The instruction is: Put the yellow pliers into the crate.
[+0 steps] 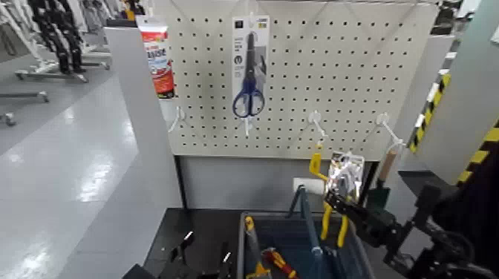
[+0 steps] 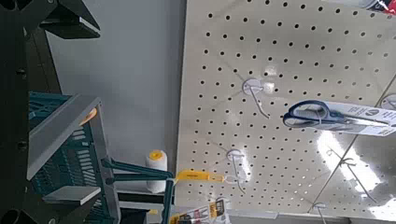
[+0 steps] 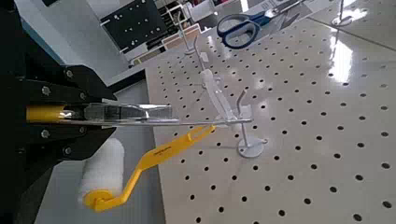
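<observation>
The left gripper (image 1: 202,254) is held wide at seven o'clock; the crate (image 1: 241,239) is seen at five. At four, the yellow pliers (image 1: 327,222) are clamped by their card in the right gripper (image 3: 105,114), before the pegboard (image 1: 334,74).

The robot's right arm (image 1: 432,248) looks black and jointed, perhaps with 1 looping dark cable; silvery screws dot its claw (image 3: 110,110).

Yellow pliers (image 1: 335,222) upright above crate (image 1: 295,234)
</observation>
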`<act>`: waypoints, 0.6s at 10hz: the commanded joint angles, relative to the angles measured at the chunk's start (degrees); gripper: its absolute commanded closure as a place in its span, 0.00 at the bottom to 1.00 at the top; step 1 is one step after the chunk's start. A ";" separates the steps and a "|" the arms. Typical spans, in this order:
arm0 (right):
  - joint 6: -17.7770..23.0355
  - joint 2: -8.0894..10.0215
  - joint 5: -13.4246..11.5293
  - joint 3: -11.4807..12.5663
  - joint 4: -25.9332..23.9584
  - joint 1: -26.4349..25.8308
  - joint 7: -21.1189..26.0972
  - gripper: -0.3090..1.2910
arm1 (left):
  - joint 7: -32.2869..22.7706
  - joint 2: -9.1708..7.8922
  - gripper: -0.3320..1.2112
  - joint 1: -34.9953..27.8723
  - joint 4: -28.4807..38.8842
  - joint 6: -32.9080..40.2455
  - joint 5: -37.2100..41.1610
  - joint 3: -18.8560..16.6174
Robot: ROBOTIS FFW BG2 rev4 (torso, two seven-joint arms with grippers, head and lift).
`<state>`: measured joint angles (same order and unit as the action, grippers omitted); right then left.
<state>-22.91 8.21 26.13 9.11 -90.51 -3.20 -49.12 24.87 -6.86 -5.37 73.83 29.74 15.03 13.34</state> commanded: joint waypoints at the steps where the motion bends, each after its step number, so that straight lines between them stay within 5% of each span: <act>1: -0.65 -0.04 -0.29 -0.41 2.89 0.12 -0.28 0.93 | 0.00 0.01 0.29 0.09 0.00 -0.04 0.00 0.11; 4: -1.97 -0.12 -1.00 -0.50 5.70 -0.23 -0.71 0.88 | 0.00 0.01 0.29 0.09 0.00 -0.04 0.00 0.11; 6: -5.31 -0.04 -2.58 -0.24 6.14 -0.32 -0.19 0.64 | 0.00 0.01 0.29 0.09 0.00 -0.04 0.00 0.11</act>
<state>-27.58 8.12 24.33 8.90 -84.40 -3.46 -49.31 24.88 -6.85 -5.27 73.83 29.70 15.03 13.45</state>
